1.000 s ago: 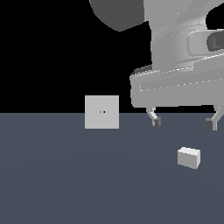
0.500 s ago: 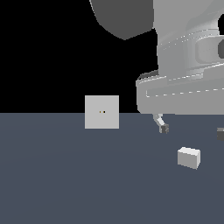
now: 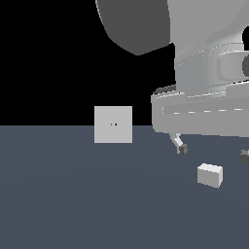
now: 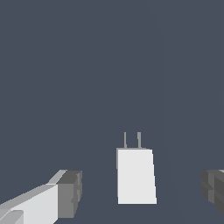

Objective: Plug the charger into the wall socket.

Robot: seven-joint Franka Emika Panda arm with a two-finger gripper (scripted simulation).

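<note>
Charger (image 3: 210,175) on the floor (image 3: 73,194), well to the exterior view's right of the wall socket (image 3: 113,124).

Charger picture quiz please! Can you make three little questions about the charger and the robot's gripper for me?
1. True or false: the gripper is shut on the charger.
2. How many prongs does the wrist view show on the charger?
3. The wall socket is: A) at the exterior view's left of the charger, B) under the gripper.

Key: 1 false, it is open with the charger between the fingers, untouched; 2 two; 3 A.
</note>
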